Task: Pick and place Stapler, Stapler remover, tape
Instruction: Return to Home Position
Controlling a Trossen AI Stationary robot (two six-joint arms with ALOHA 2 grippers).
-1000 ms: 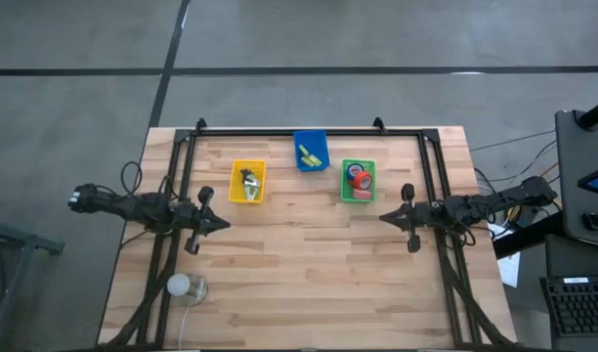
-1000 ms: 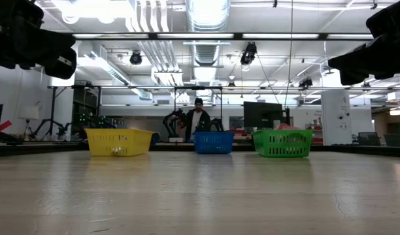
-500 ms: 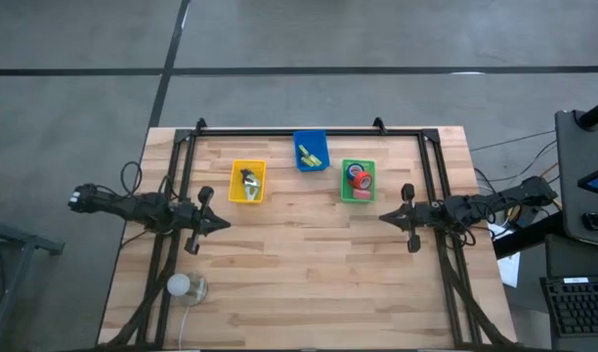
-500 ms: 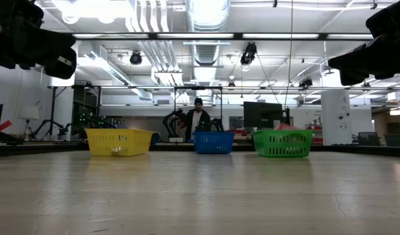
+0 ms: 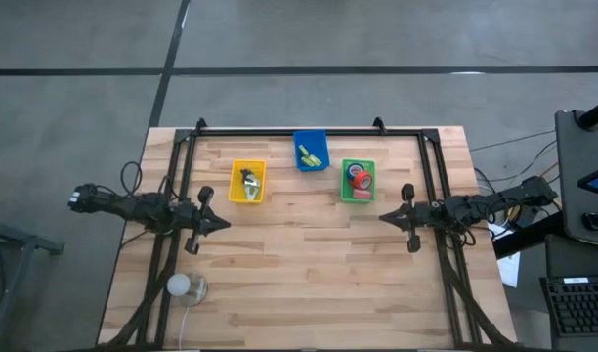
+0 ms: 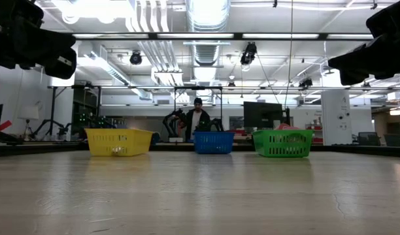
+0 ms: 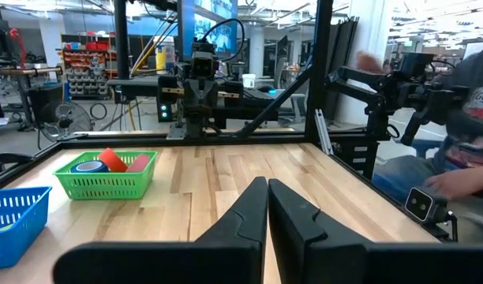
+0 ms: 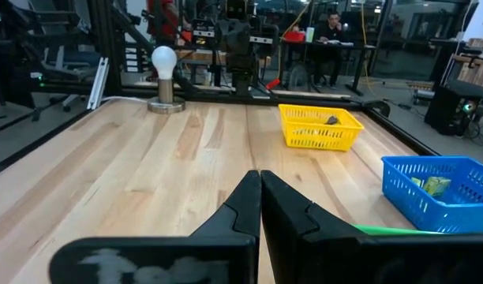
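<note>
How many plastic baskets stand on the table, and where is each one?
3. The yellow basket lies left, the blue basket in the middle and farther back, the green basket right. None appears hidden.

Tape rolls (image 5: pixel 359 177) in rightmost basket (image 5: pixel 359 199)

yellow basket (image 5: pixel 234 183), blue basket (image 5: pixel 311 135), green basket (image 5: pixel 346 184) sat side by side | tape (image 5: pixel 358 178) lay in green basket | left gripper (image 5: pixel 224 222), right gripper (image 5: pixel 383 217) faced inward

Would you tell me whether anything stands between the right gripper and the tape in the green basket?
Nothing visible does: only bare table lies between the right gripper and the green basket, whose own wall rings the tape.
</note>
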